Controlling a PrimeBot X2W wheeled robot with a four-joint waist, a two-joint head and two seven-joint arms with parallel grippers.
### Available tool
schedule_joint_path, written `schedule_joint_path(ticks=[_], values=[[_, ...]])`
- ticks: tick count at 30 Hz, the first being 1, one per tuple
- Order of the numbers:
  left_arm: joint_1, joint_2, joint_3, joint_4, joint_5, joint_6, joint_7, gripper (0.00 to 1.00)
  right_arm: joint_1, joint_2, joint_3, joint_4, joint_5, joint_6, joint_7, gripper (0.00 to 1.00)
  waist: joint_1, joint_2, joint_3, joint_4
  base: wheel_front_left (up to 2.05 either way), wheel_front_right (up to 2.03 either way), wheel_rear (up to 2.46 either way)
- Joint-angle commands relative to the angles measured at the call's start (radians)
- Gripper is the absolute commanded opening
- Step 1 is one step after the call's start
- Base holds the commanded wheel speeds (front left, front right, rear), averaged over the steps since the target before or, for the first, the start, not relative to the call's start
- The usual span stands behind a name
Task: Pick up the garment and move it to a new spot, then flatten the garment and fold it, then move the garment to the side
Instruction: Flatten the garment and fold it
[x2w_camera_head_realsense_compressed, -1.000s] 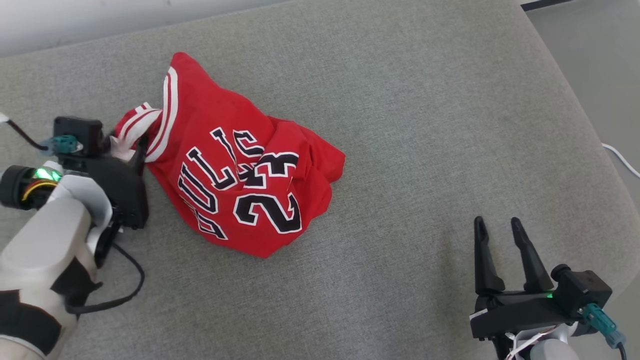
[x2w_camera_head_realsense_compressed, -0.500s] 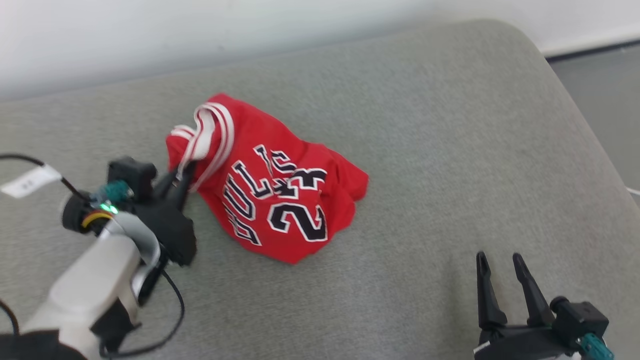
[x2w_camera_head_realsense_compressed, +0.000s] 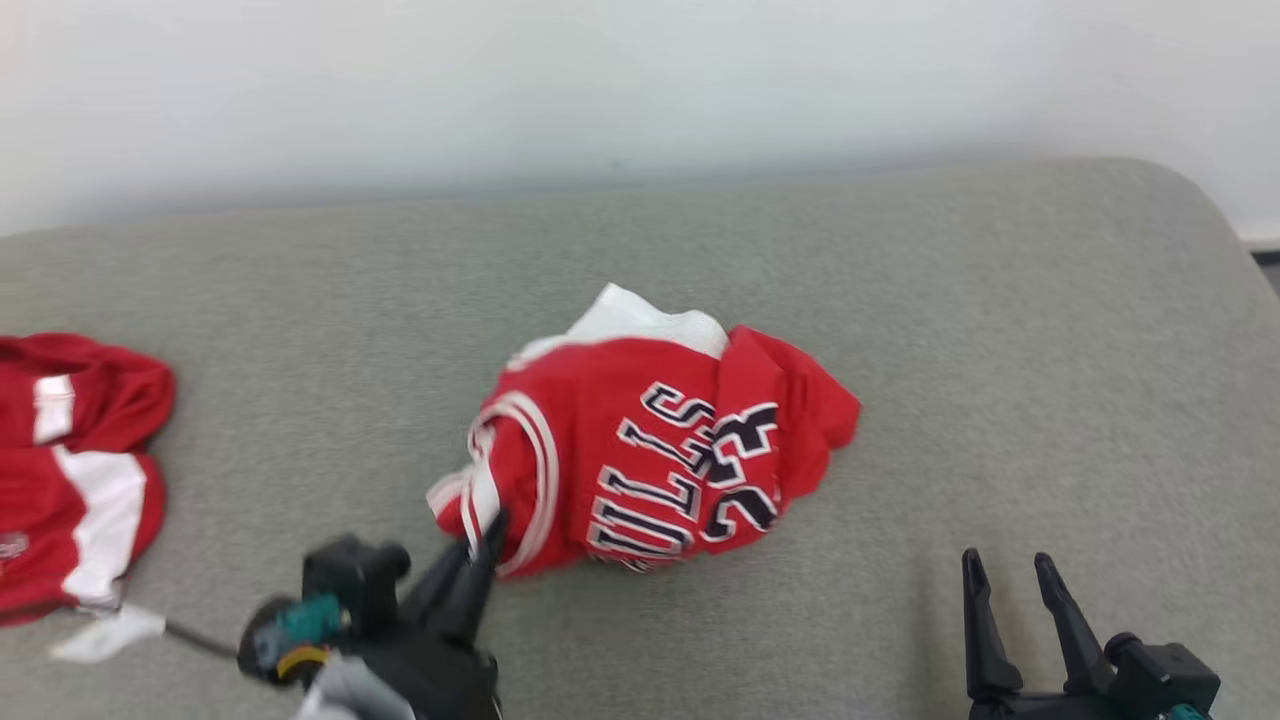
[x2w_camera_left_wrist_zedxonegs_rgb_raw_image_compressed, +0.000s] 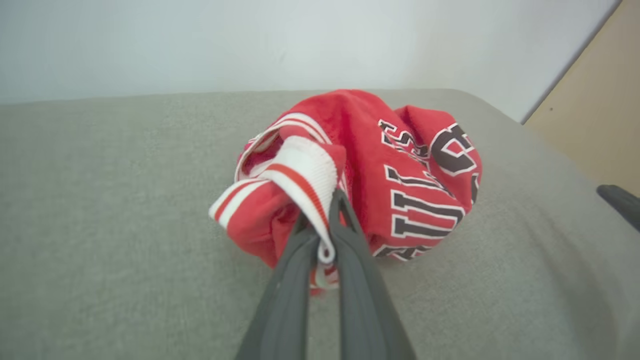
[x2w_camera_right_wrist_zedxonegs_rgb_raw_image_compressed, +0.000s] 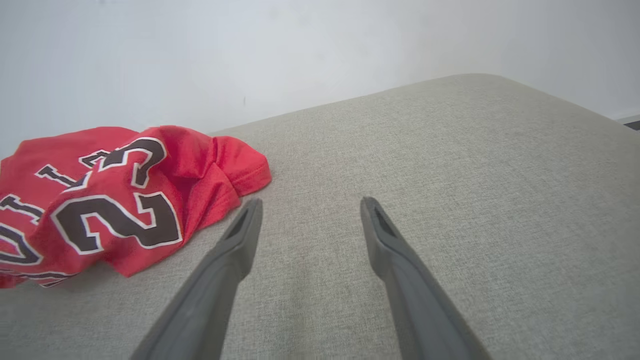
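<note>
Left end effector (x2w_camera_left_wrist_zedxonegs_rgb_raw_image_compressed: 324, 227): the two dark fingers are pressed together, pinching the red-and-white striped trim of the red jersey (x2w_camera_head_realsense_compressed: 650, 440). In the left wrist view a fold of that trim (x2w_camera_left_wrist_zedxonegs_rgb_raw_image_compressed: 300, 175) bulges over the fingertips. The jersey is bunched in a heap around the middle of the grey cushion (x2w_camera_head_realsense_compressed: 900, 300), with its bulk resting on the fabric. Its black-and-white lettering and numerals face up and toward the near edge, and a patch of white lining (x2w_camera_head_realsense_compressed: 630, 315) shows at the heap's far side. The pinched trim is the part of the heap nearest the cushion's near edge. Right end effector (x2w_camera_head_realsense_compressed: 1008, 575): fingers spread wide with nothing between them, over bare cushion toward the near right corner, well apart from the jersey. In the right wrist view the jersey's hem (x2w_camera_right_wrist_zedxonegs_rgb_raw_image_compressed: 240, 170) lies well beyond and to the left of the left fingertip (x2w_camera_right_wrist_zedxonegs_rgb_raw_image_compressed: 252, 205), not touching it. A second red-and-white garment (x2w_camera_head_realsense_compressed: 70, 470) lies at the cushion's left edge. A pale wall (x2w_camera_head_realsense_compressed: 640, 80) runs behind the far edge.
</note>
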Motion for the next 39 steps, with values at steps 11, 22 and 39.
schedule_joint_path(ticks=[11,22,39], values=[[0.238,0.031,-0.001,-0.257,-0.095,0.128,0.009,0.0,-0.013,-0.001,-0.003,-0.003,-0.006,-0.002,-0.001,1.0,0.0002,0.0001,-0.016,0.047,0.0,0.0,0.0],[0.221,0.027,0.007,-0.133,-0.016,0.137,-0.047,1.0,-0.015,-0.002,0.003,0.01,-0.01,-0.002,-0.001,1.0,0.0002,0.0001,-0.032,0.02,0.0,0.0,0.0],[0.218,-0.008,0.045,-0.165,0.233,0.166,-0.075,1.0,-0.001,-0.002,-0.004,0.009,-0.007,-0.002,-0.001,1.0,0.0002,0.0001,-0.033,0.024,0.0,0.0,0.0]])
